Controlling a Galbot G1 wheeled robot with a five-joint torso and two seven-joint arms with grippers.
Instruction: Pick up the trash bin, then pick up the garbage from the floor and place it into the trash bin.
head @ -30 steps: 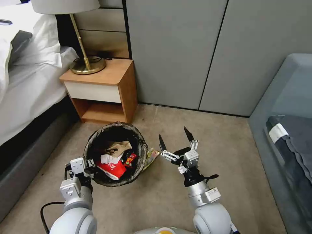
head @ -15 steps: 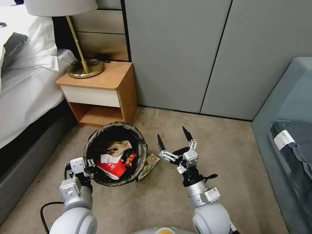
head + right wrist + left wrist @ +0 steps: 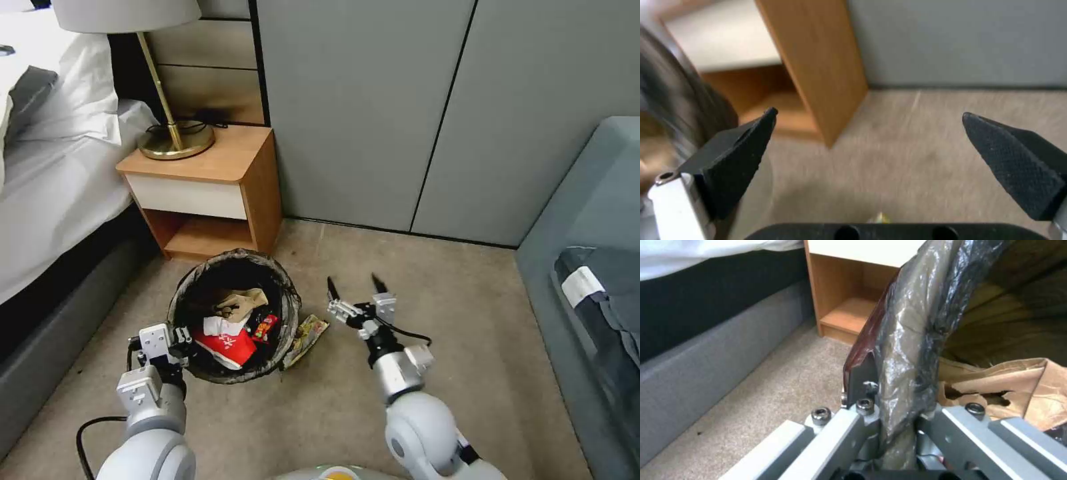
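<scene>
The trash bin point(image 3: 289, 308), lined with a dark bag, stands on the carpet beside the nightstand. My left gripper point(image 3: 179, 338) is shut on its near rim; in the left wrist view the left gripper point(image 3: 893, 390) pinches the bag-covered rim of the trash bin point(image 3: 907, 333). Inside lie a red-and-white carton point(image 3: 230, 345), brown paper point(image 3: 243, 303) and a red packet point(image 3: 267, 327). Garbage, a yellow snack wrapper point(image 3: 307, 331), lies on the floor against the bin's right side. My right gripper point(image 3: 355, 285) is open and empty, low over the carpet just right of the wrapper. The right gripper point(image 3: 869, 115) has its jaws spread wide.
A wooden nightstand point(image 3: 207, 187) with a brass lamp point(image 3: 175, 137) stands behind the bin, and the bed point(image 3: 47, 200) runs along the left. Grey wardrobe doors point(image 3: 400, 113) close off the back. A blue-grey sofa point(image 3: 587, 267) lines the right. Open carpet point(image 3: 467, 333) lies between.
The camera shifted slightly at first. My right arm has since dropped lower and turned at the wrist, bringing the open gripper nearer the floor. The left gripper keeps its hold on the bin.
</scene>
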